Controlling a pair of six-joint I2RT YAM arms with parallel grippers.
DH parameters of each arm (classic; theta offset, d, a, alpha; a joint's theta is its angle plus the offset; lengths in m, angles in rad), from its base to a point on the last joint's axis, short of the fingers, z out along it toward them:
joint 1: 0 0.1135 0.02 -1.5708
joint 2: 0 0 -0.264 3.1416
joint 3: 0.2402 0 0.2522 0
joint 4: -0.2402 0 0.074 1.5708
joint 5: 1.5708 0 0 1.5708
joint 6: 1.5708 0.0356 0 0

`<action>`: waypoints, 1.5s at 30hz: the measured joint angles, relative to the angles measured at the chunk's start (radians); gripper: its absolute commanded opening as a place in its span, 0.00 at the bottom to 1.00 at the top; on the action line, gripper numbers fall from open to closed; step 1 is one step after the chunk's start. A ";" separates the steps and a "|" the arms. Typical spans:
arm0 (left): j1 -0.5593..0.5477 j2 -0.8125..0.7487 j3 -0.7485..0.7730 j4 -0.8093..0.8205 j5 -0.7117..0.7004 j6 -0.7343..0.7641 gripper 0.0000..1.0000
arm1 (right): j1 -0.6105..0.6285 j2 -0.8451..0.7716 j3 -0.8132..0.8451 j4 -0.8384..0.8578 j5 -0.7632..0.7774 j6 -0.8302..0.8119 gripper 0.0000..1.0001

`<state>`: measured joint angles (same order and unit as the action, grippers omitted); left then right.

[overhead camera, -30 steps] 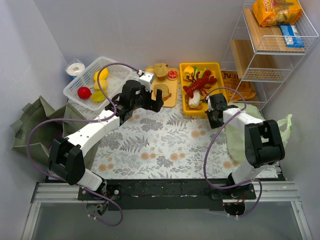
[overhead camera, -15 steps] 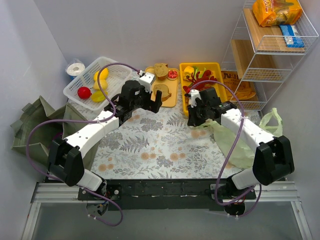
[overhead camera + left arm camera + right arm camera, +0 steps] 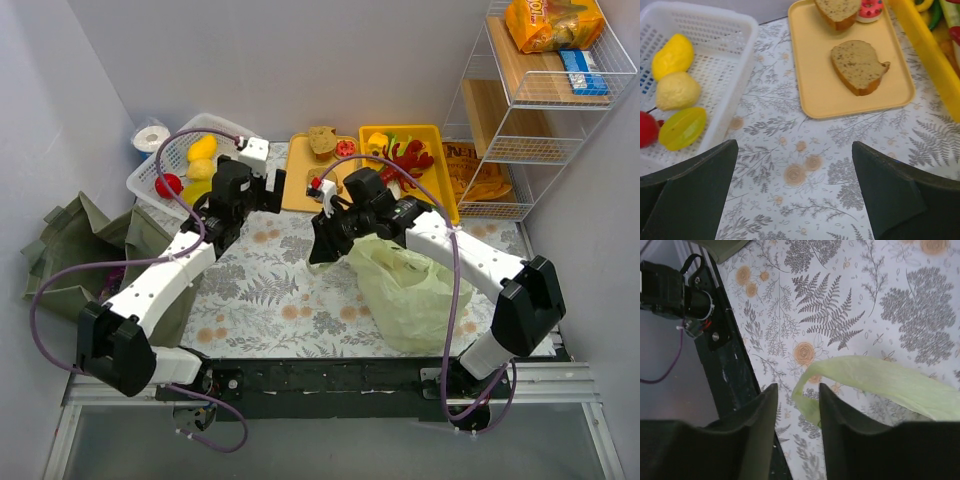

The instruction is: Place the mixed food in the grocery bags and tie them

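The pale-green grocery bag (image 3: 410, 285) lies crumpled on the flowered cloth, right of centre. My right gripper (image 3: 320, 250) hangs at its left end. In the right wrist view its jaws (image 3: 797, 390) stand slightly open, and the bag's loop handle (image 3: 880, 382) hangs slack between them against the right finger. The left gripper (image 3: 262, 195) is wide open over bare cloth, nothing between its fingers (image 3: 695, 185). Bread slices (image 3: 857, 65) lie on the orange tray (image 3: 815, 75). A red lobster (image 3: 410, 155) and other toy foods fill the yellow bin (image 3: 437, 180). The olive tote (image 3: 70, 250) slumps at far left.
A white slatted basket (image 3: 185, 150) with yellow and red fruit stands at the back left, close to my left gripper. At the right is a wire shelf (image 3: 530, 110) holding orange snack packets (image 3: 550, 22). The black base rail (image 3: 720, 350) shows in the right wrist view.
My right arm swung left and dragged the pale-green bag from the right edge to the table's middle; its jaws then parted a little. The left gripper drew back toward the basket.
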<state>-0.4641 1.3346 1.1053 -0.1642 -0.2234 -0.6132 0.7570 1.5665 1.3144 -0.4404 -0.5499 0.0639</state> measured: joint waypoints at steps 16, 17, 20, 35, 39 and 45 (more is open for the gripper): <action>-0.085 -0.194 -0.193 0.068 0.537 -0.023 0.98 | -0.112 -0.389 -0.146 -0.024 0.152 0.278 0.75; -0.120 -0.185 -0.202 0.072 0.577 -0.032 0.98 | -0.119 -0.415 -0.187 -0.026 0.169 0.308 0.75; -0.219 -0.135 -0.222 0.078 0.674 -0.058 0.98 | -0.119 -0.472 -0.319 -0.023 0.212 0.389 0.75; -0.335 0.172 -0.183 0.019 0.551 -0.136 0.88 | -0.117 -0.579 -0.476 -0.021 0.324 0.507 0.76; -0.337 0.192 -0.173 0.024 0.514 -0.167 0.80 | -0.117 -0.579 -0.476 -0.021 0.332 0.500 0.76; -0.337 0.258 -0.140 0.066 0.494 -0.237 0.64 | -0.117 -0.582 -0.475 -0.026 0.334 0.482 0.76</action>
<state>-0.8009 1.5925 0.9649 -0.0978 0.2707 -0.8501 0.6399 0.9844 0.8398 -0.4660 -0.2161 0.5461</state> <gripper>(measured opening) 0.721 0.757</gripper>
